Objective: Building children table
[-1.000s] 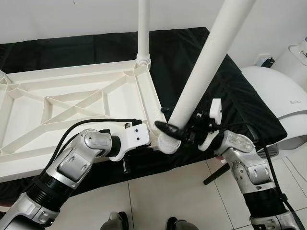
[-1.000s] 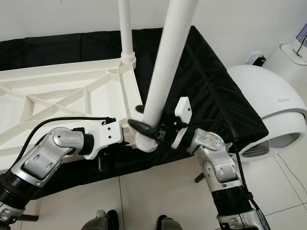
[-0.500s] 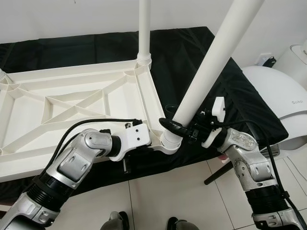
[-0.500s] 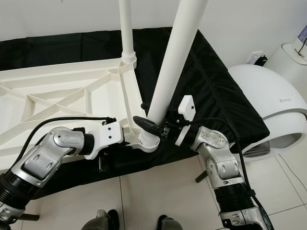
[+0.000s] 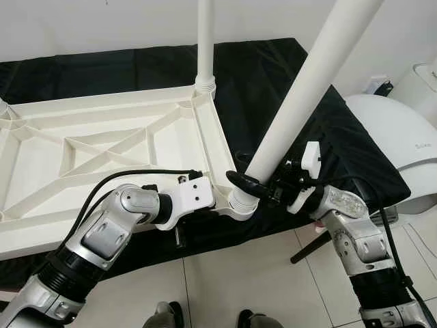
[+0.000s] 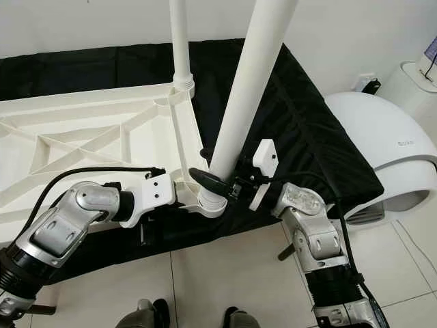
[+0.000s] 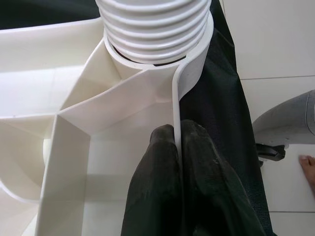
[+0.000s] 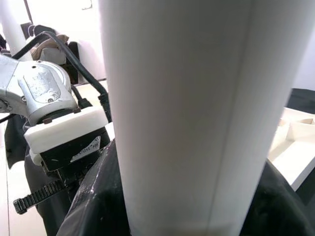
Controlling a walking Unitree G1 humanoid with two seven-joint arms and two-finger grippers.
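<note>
The smooth white plastic leg (image 5: 300, 102) now sits with its ribbed thread in the corner socket (image 7: 162, 59) of the overturned, cross-braced tabletop (image 5: 102, 150). Right gripper (image 5: 256, 186) clasps the leg's base; left gripper (image 7: 179, 147) pinches the thin rim. Keeping it square should prevent cross-threading.

Black cloth (image 5: 259, 75), white tiled floor (image 5: 266, 280), perhaps a domed white appliance (image 5: 399, 147).
</note>
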